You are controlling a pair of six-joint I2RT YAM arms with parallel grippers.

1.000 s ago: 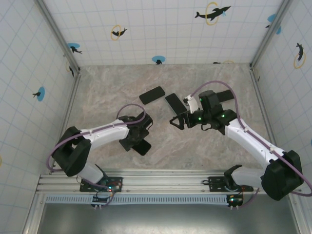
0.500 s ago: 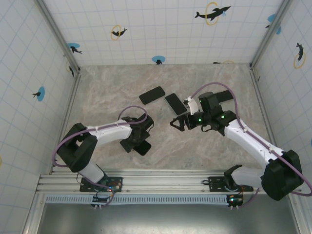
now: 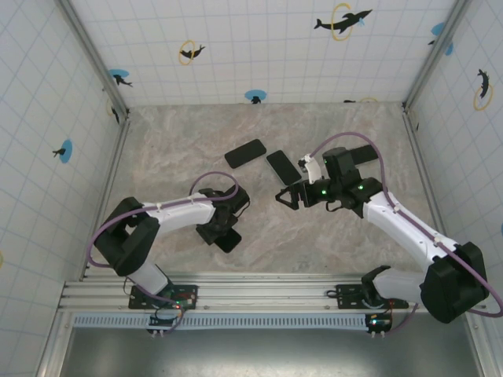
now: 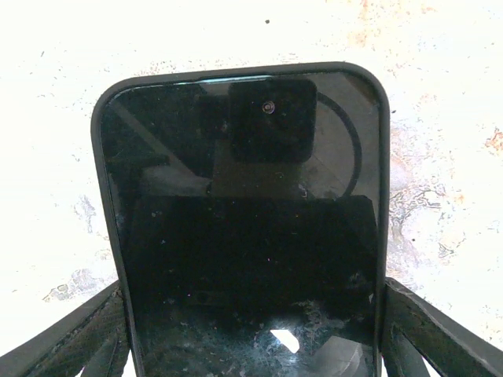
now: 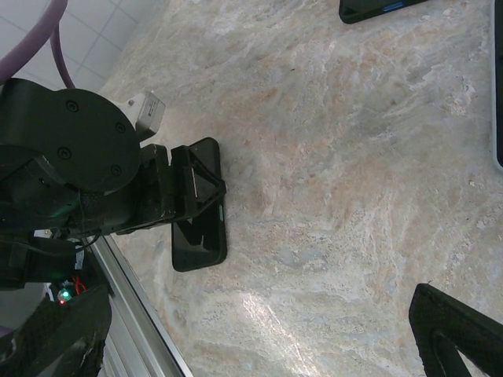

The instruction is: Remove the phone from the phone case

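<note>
Marble tabletop (image 3: pixel 173 149), cased phone (image 4: pixel 244 236) flat, left end effector (image 3: pixel 223 231) straddling it

Our left wrist view cuts the cased phone (image 4: pixel 251 236) at its near end, and we cannot tell whether the fingers (image 4: pixel 86 345) (cropped too) of the left gripper (image 3: pixel 223 233) touch its sides; from above the gripper covers most of it.

The top camera looks down from above the near edge of the tabletop (image 3: pixel 330 133), covering it all. The left wrist camera hangs close over the cased phone (image 4: pixel 247 220); the right wrist camera sees it obliquely, from farther off.
</note>
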